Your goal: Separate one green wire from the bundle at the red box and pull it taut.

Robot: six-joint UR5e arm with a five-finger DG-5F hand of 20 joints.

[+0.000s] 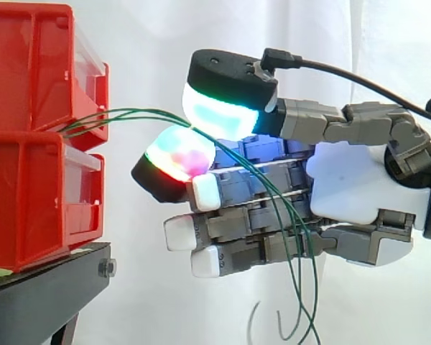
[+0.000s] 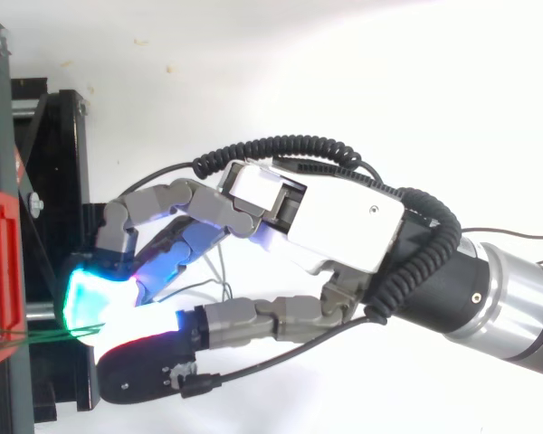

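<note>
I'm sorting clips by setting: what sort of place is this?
Probably a robotics lab bench: stacked red bins on a black stand, a white curtain behind, and a robot hand pinching green wires.

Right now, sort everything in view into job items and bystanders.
Job: green wires, pinched between the robot hand pads; red bins they lead to.
Bystanders: black stand; white curtain.
</note>
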